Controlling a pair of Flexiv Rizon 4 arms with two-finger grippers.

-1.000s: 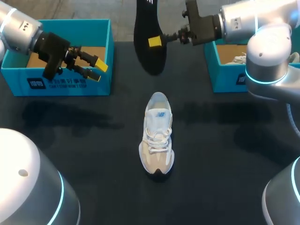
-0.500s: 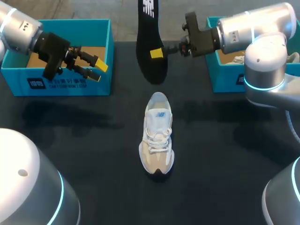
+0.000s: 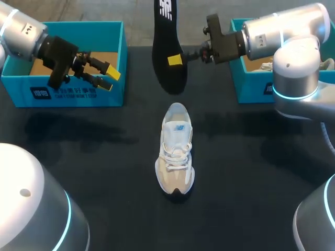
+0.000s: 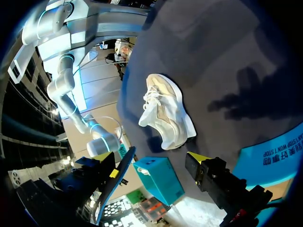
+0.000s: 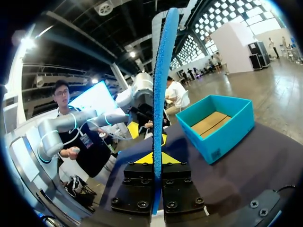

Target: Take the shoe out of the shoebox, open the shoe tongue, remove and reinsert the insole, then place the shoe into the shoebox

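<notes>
- The white and cream lace-up sneaker [image 3: 175,151] stands upright on its sole in the middle of the black table [image 3: 104,157], outside both boxes. Its toe points toward me and its heel toward the far edge.
- Black table surface shows between the sneaker and each box, so it stands well apart from both.
- The open teal cardboard shoebox on my left [image 3: 68,95] sits at the far left of the table. The brown cardboard of its floor shows inside.
- My left arm [image 3: 23,32] comes in over that box. My left gripper [image 3: 109,78] hangs above the box's front wall near its right corner. It points toward the table's middle, with its yellow-tipped fingers apart and nothing between them.
- The second open teal shoebox [image 3: 251,86] sits at the far right. Something pale with laces [image 3: 266,66] lies in it, mostly hidden behind my arm, and I cannot tell what it is.
- My right arm [image 3: 285,31] reaches level across that box toward the middle. My right gripper [image 3: 174,59] is clamped on the long black insole with a blue underside [image 3: 168,31], both fingers pressing its faces.
- The insole hangs on end in the gap between the two boxes, beyond the sneaker's heel and apart from it. Its lower end is over the table's far part and its upper end is past the far edge.
</notes>
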